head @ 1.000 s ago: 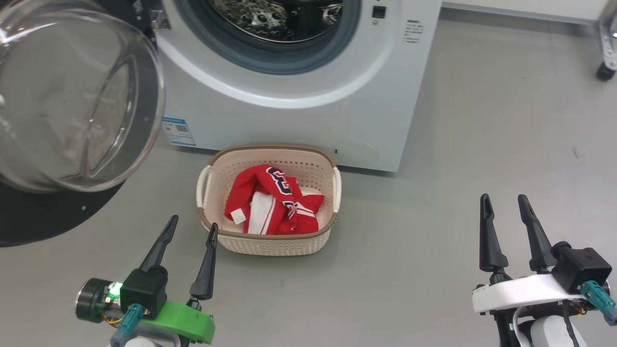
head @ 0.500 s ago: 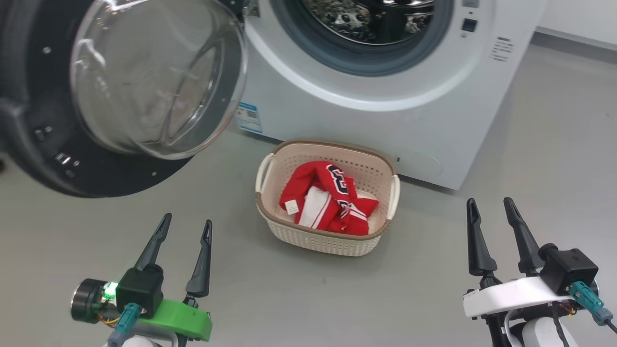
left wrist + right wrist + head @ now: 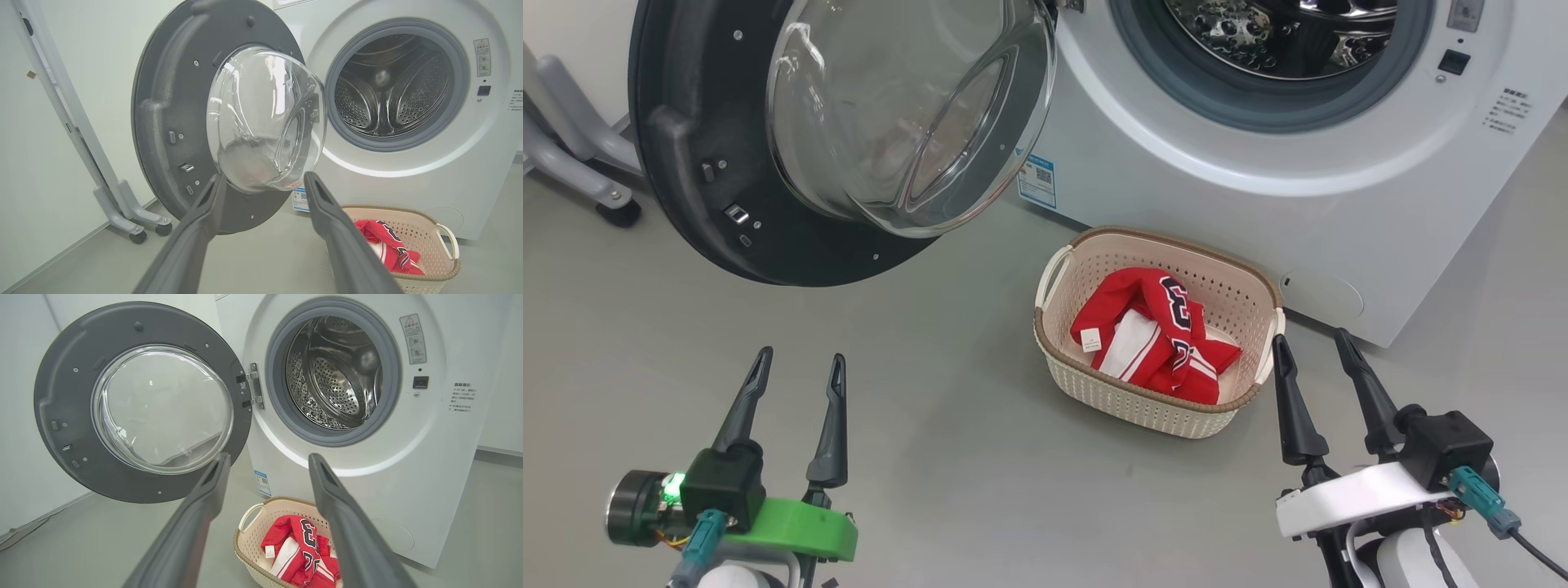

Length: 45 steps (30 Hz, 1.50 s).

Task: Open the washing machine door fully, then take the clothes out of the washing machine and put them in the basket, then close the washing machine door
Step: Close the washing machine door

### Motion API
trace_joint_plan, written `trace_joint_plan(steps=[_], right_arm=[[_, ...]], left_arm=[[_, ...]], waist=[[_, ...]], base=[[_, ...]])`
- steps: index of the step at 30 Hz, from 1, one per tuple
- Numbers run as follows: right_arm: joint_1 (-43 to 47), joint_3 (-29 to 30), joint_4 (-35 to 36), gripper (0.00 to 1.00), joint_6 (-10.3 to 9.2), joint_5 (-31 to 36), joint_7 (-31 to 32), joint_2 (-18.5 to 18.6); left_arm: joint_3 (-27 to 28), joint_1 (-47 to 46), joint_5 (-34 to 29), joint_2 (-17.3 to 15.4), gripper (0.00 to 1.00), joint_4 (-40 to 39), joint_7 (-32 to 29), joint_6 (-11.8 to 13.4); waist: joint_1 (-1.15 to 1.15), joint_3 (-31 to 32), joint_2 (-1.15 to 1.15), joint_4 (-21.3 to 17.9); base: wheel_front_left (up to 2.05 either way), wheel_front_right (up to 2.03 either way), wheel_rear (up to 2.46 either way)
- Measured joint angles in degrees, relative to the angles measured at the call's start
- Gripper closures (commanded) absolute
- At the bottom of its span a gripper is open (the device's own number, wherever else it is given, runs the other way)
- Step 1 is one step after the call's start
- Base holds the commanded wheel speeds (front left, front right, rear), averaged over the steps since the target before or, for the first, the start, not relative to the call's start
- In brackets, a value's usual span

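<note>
The washing machine door (image 3: 686, 204) stands wide open, swung out to the left of the washing machine (image 3: 1258, 188). The left gripper (image 3: 801, 354) is low on the left, over the grey floor (image 3: 947, 425). It is below the door and well apart from it. Its two fingers are spread wide and hold nothing. In the left wrist view the door's glass bowl sits far off between those fingers.

The right gripper (image 3: 1311, 334) is low on the right, spread wide too, and holds nothing. Its tips are just beside the right end of the basket (image 3: 1143, 404).

The basket sits on the floor, in front of the washing machine, to the left of the right gripper. The red clothes (image 3: 1152, 335) lie in a heap inside the basket, with a white part and dark numbers showing. The shiny drum (image 3: 335, 375) shows through the round hole. A grey stand on wheels (image 3: 572, 167) is past the door on the left.
</note>
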<state>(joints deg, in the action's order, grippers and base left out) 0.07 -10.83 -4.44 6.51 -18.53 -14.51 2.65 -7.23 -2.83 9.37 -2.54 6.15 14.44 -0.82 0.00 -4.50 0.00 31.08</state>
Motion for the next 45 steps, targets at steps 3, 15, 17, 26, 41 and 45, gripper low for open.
trace_joint_plan(steps=[3, 15, 17, 26, 41, 45], right_arm=[[-0.54, -0.63, -0.59, 0.0, 0.09, 0.0, 0.0, 0.01], [-2.1, -1.15, -1.61, 0.0, 0.44, -0.08, 0.0, 0.16], [-2.15, -1.15, -1.71, 0.0, 0.44, -0.08, 0.0, 0.16], [-2.35, -0.94, -2.21, 0.0, 0.45, -0.19, 0.0, 0.38], [-3.17, -0.96, -2.82, 0.0, 0.46, -0.56, 0.0, 0.59], [-3.18, -1.0, -2.87, 0.0, 0.46, -0.56, 0.0, 0.59]], left_arm=[[0.37, 0.25, 0.05, 0.0, 0.0, -0.56, 0.0, 0.02], [1.1, 1.42, 0.05, 0.01, 0.0, -1.71, 0.0, 0.52], [1.09, 1.43, 0.07, 0.01, 0.0, -1.76, 0.0, 0.52], [0.8, 1.55, 0.14, 0.01, 0.0, -2.04, 0.0, 0.52], [0.77, 1.69, 0.21, 0.01, 0.0, -2.33, 0.0, 0.52], [0.79, 1.7, 0.21, 0.01, 0.0, -2.38, 0.0, 0.52]], waist=[[0.0, -0.26, 0.0, 0.37], [0.0, -0.74, 0.0, 0.62], [0.0, -0.77, 0.0, 0.6], [0.0, -0.74, 0.0, 0.46], [0.0, -0.85, 0.0, 0.43], [0.0, -0.83, 0.0, 0.43]], base=[[0.0, 0.0, 0.0], [0.0, 0.0, 0.0], [0.0, 0.0, 0.0], [0.0, 0.0, 0.0], [0.0, 0.0, 0.0], [0.0, 0.0, 0.0]])
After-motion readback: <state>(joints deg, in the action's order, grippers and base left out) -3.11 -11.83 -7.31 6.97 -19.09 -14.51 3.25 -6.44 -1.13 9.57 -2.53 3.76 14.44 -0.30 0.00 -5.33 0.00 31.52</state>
